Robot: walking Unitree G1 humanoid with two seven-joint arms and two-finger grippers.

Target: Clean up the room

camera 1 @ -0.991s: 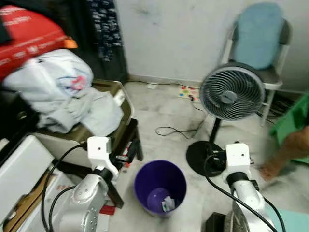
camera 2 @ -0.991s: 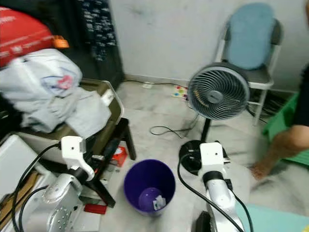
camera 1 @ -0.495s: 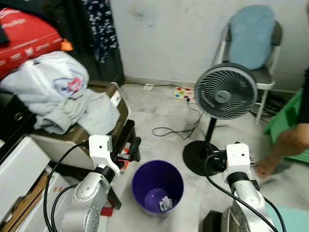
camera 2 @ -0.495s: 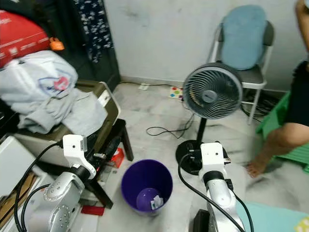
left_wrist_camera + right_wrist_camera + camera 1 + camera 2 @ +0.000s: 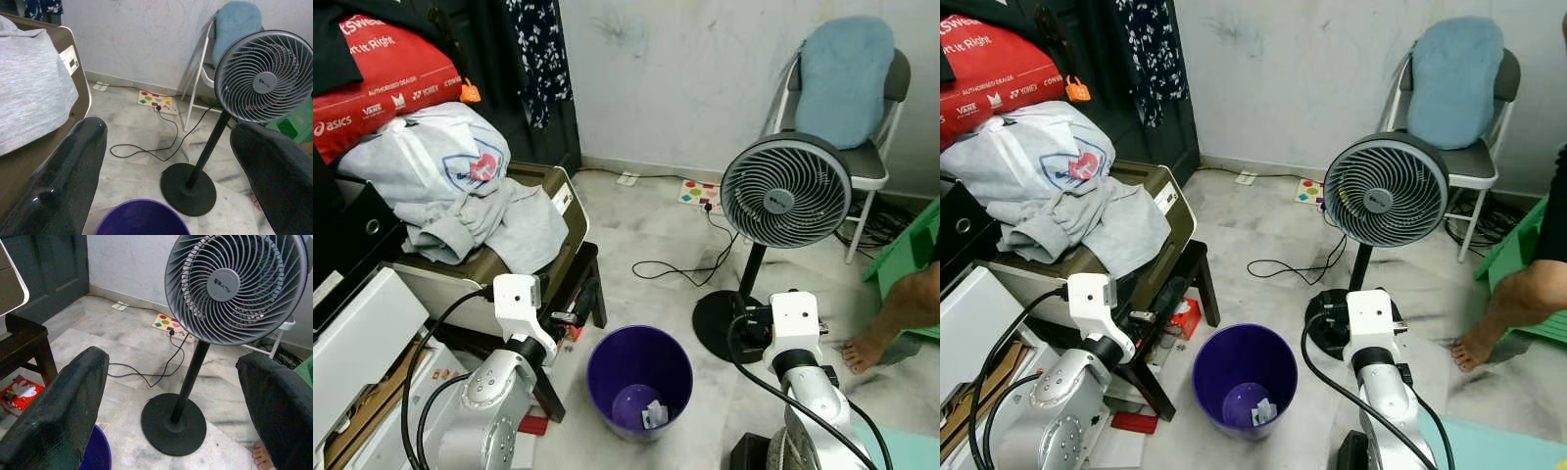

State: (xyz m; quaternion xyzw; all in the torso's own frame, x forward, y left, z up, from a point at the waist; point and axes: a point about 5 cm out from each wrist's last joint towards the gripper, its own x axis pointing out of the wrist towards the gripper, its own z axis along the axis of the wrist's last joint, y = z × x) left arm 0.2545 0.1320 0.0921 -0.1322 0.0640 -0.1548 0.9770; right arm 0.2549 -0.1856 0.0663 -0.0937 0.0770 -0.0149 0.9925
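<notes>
Purple bin (image 5: pixel 639 377) between, below both spread claws (image 5: pixel 171 166) (image 5: pixel 171 396).

The person's leg (image 5: pixel 899 319) is cut off by the right edge of the left eye view. The scrap (image 5: pixel 654 416) inside the purple bin (image 5: pixel 639 380) is too small to be identified. The bin's base is hidden by its own wall.

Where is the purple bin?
The purple bin stands on the floor straight ahead in the eye views, between a dark stool and the fan's round base.
</notes>
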